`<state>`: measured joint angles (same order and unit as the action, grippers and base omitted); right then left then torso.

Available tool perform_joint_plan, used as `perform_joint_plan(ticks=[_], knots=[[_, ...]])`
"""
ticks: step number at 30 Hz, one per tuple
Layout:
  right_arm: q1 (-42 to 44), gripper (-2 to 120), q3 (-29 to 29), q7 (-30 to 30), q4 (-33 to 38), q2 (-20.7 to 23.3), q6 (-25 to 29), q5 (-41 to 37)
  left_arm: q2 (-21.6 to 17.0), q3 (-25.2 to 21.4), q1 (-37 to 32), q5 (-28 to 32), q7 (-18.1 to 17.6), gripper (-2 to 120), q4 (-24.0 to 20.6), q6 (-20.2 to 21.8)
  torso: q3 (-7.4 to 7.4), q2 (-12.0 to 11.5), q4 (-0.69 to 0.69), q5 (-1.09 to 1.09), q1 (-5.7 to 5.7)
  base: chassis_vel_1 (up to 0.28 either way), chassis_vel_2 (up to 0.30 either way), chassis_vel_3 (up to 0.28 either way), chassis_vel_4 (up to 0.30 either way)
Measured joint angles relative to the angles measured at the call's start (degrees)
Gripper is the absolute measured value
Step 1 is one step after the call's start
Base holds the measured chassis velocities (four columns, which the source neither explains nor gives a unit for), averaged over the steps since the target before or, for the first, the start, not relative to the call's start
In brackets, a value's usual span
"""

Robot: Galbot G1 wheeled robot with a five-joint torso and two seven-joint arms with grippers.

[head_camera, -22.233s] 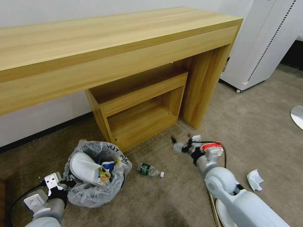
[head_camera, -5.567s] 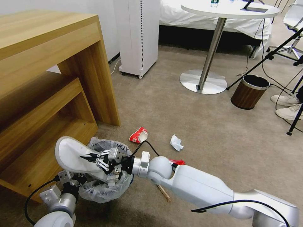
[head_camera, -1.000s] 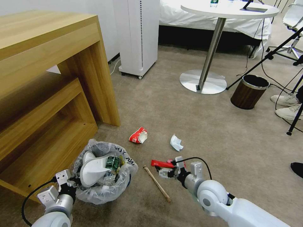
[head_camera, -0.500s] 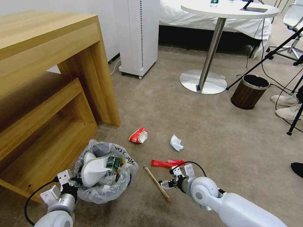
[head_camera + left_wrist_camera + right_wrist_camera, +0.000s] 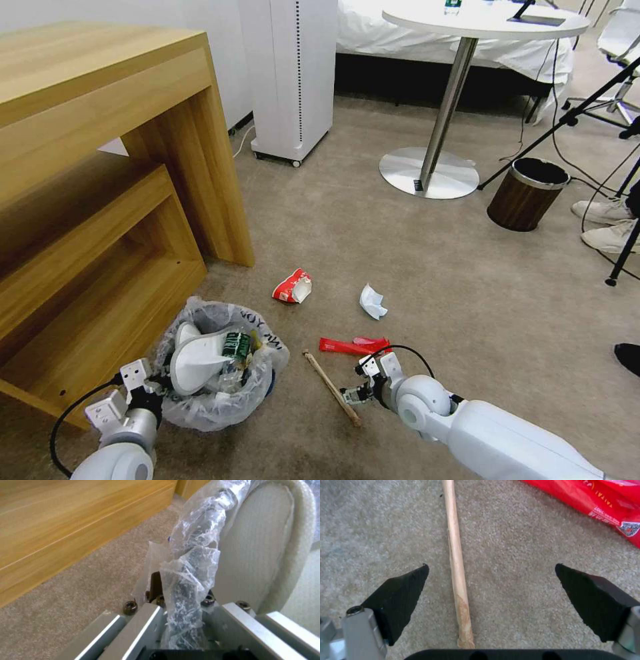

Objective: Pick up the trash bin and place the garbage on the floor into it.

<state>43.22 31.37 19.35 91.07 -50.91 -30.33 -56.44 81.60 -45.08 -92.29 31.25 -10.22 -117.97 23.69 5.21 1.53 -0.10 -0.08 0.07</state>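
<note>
Beige floor (image 5: 413, 267), wooden stick (image 5: 457, 567) between spread right tool (image 5: 491, 566) fingers

The right gripper (image 5: 351, 395) now sits lower over the wooden stick (image 5: 331, 387), its jaws spread astride it, away from the red wrapper (image 5: 352, 345).

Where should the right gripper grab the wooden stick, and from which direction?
Grip the wooden stick on its shaft near the close end, coming straight down from above. It lies flat on the floor, thin and straight, already between the open fingers of the right gripper, which would close across its width. The red wrapper lies clear of it.
</note>
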Motion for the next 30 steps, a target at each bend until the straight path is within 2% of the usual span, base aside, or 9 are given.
perform_joint_plan(ticks=[4, 6, 9, 18, 30], knots=[[-0.6, 94, 0.9, 0.0, -0.9, -0.3, 0.2, 0.1, -0.3, -0.1, 0.0, 0.4, -0.2, 1, 0.0, 0.1, 0.0, 0.0, -0.01, 0.0, 0.0, 0.0, 0.0, 0.0, 0.0], [-1.5, 87, 2.1, -0.1, -2.5, -1.0, 0.5, 0.1, -0.3, -0.1, 0.0, 0.6, -0.2, 1, -0.2, 0.2, 0.0, 0.0, 0.0, 0.0, 0.0, 0.0, 0.0, 0.0, 0.0], [-2.5, 84, 3.3, -0.5, -4.3, -1.8, 1.0, 0.2, -0.2, 0.1, 0.0, 0.6, -0.2, 1, -0.4, 0.2, 0.0, 0.0, 0.0, 0.0, 0.0, 0.0, 0.0, 0.0, 0.0], [-4.4, 82, 7.0, -1.7, -8.8, -4.5, 3.0, 1.2, -0.3, 0.5, 0.2, 1.0, -0.2, 1, -0.7, 0.1, 0.0, 0.0, 0.0, 0.0, 0.0, 0.0, 0.0, 0.0, 0.0], [-5.3, 76, 10.1, -1.7, -11.4, -7.0, 4.7, 1.9, -0.5, 0.9, 0.8, 1.3, -0.1, 1, -0.7, -0.5, 0.0, 0.0, 0.0, 0.0, 0.0, 0.0, 0.0, 0.0, 0.0]])
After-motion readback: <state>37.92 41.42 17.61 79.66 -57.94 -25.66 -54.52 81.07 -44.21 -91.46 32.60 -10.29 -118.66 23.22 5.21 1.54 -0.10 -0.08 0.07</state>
